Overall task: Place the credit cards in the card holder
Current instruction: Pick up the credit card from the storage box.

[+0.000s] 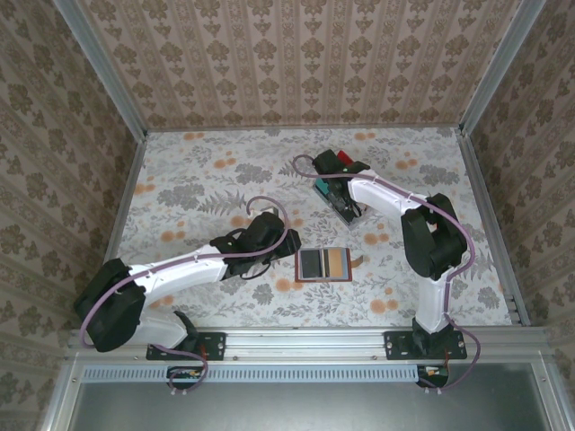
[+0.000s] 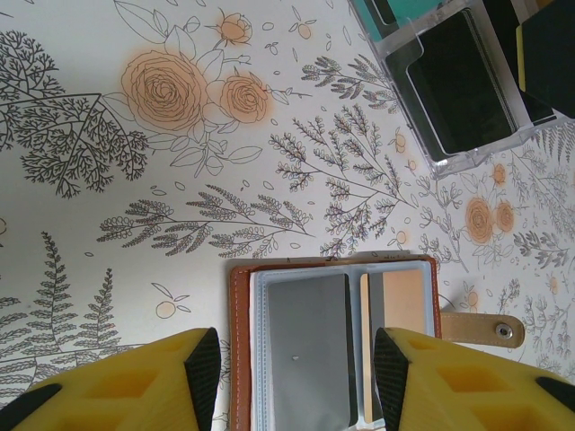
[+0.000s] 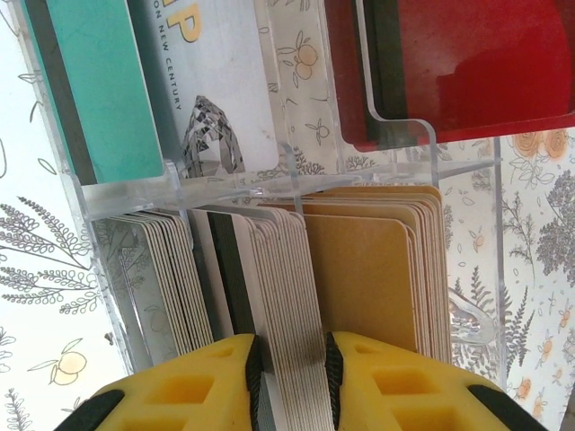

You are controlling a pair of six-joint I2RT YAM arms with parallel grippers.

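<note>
Early days: my right hand (image 3: 292, 359) was part open around credit cards (image 3: 287, 287) in the clear rack (image 3: 99, 202); my left hand (image 2: 295, 359) hovered open over the card holder (image 2: 239, 341), at the rack's 6 o'clock.

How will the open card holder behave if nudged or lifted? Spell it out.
The card holder lies open and flat, so it probably slides rather than tips. Its thin plastic sleeves look soft, so lifted by one edge it likely flops shut. The clasp tab might snag.

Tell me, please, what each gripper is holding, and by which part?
The right gripper holds nothing yet; its part-open fingers straddle a thin bundle of credit cards standing in the clear rack. The left gripper is open above the card holder, holding nothing.
</note>
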